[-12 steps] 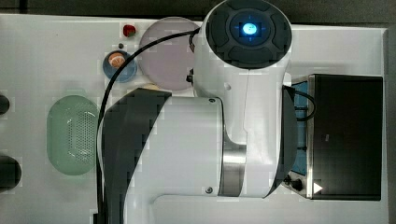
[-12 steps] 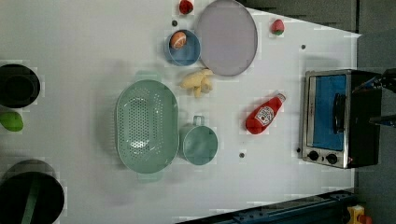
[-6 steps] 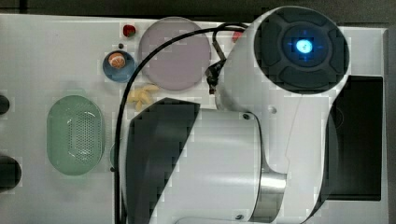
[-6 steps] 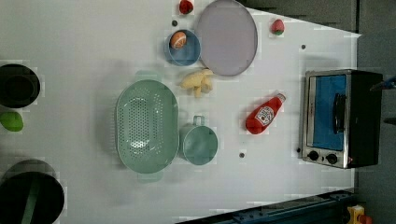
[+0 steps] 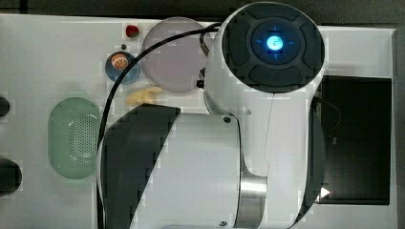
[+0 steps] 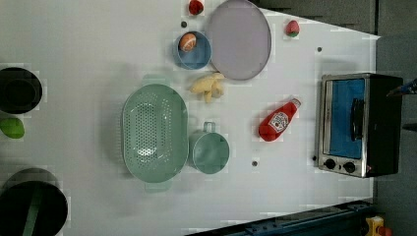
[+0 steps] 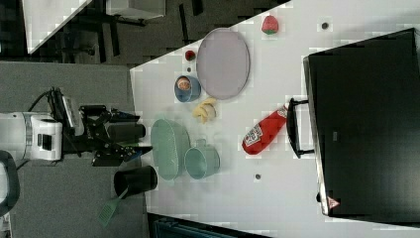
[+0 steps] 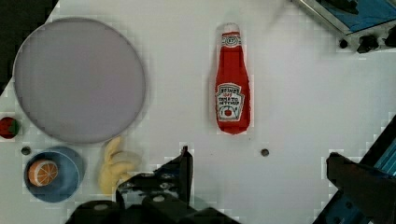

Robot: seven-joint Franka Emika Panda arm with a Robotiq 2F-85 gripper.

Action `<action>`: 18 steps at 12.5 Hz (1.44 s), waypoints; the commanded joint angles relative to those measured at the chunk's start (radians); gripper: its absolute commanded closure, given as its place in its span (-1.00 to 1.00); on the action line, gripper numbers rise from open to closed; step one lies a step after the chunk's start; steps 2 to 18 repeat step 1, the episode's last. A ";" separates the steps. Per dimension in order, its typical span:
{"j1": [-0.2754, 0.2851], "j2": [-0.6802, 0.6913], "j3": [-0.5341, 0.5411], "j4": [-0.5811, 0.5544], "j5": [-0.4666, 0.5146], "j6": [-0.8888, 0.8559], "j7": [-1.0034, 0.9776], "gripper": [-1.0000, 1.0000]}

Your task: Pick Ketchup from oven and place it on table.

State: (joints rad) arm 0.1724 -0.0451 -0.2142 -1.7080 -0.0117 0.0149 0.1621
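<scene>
the ketchup bottle (image 8: 232, 88) lies on its side on the white desk (image 8: 299, 93), outside the closed oven (image 6: 358, 125) and well below the gripper (image 8: 261, 175), which is spread wide and holds nothing. judged from this layout, the placing step appears complete; the next move calls only for keeping the arm clear of the bottle.

Red Ketchup (image 6: 277, 121) lying flat on white table (image 6: 88, 49), near closed oven (image 6: 358, 125)

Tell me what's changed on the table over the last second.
In the top view the gripper has barely moved, leaving the purple plate mostly in view. The Ketchup lies where it lay on the table before the oven. Colander, cup and bowl are unmoved.
</scene>
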 commanded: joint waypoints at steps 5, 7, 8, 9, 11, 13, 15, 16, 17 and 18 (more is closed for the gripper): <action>-0.013 -0.008 -0.001 -0.002 -0.004 0.009 0.020 -1.00; -0.013 -0.008 -0.001 -0.002 -0.004 0.009 0.020 -1.00; -0.013 -0.008 -0.001 -0.002 -0.004 0.009 0.020 -1.00; -0.013 -0.008 -0.001 -0.002 -0.004 0.009 0.020 -1.00; -0.013 -0.008 -0.001 -0.002 -0.004 0.009 0.020 -1.00; -0.013 -0.008 -0.001 -0.002 -0.004 0.009 0.020 -1.00; -0.013 -0.008 -0.001 -0.002 -0.004 0.009 0.020 -1.00; -0.013 -0.008 -0.001 -0.002 -0.004 0.009 0.020 -1.00; -0.013 -0.008 -0.001 -0.002 -0.004 0.009 0.020 -1.00; -0.013 -0.008 -0.001 -0.002 -0.004 0.009 0.020 -1.00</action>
